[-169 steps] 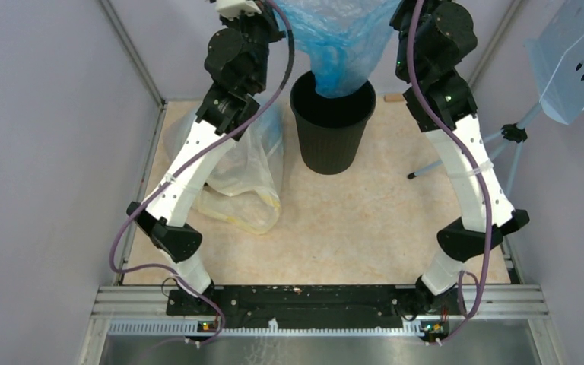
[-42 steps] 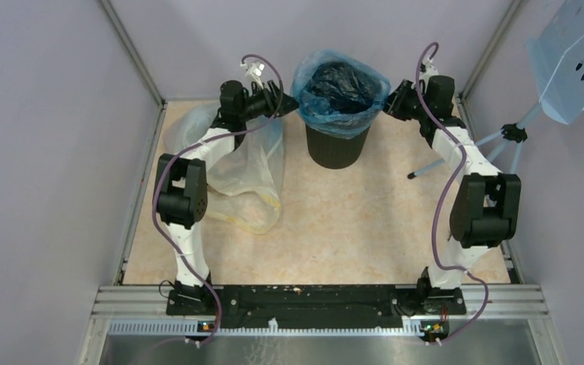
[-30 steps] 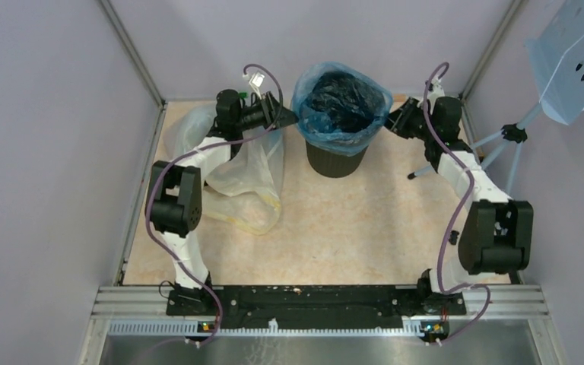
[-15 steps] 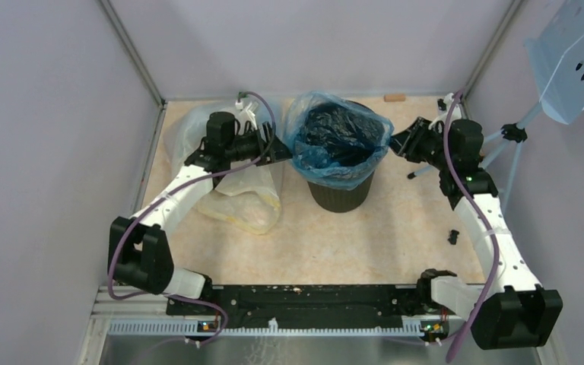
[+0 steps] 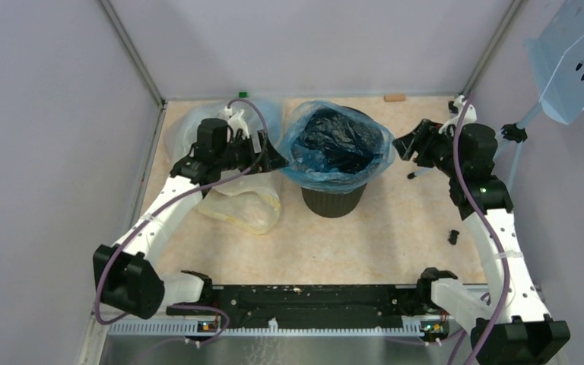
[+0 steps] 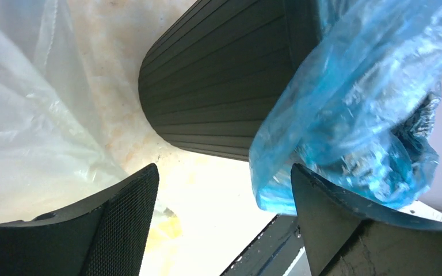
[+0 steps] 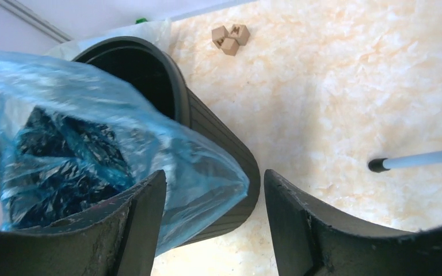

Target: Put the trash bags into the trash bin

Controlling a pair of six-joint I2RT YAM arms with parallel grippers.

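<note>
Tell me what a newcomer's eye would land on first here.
First, the glossy blue trash bag, sitting in the black ribbed trash bin near the table's far middle, its edge spilling over the near rim. Next, the left gripper and right gripper, flanking the bin on either side, jaws open and holding nothing. A big clear plastic bag lies crumpled left of the bin.

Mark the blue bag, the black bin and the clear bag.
blue trash bag [image 5: 327, 180], top view, film over the rim
trash bin [image 6: 221, 98], left wrist view, ribbed wall
clear plastic bag [image 5: 247, 205], top view, near end
</note>
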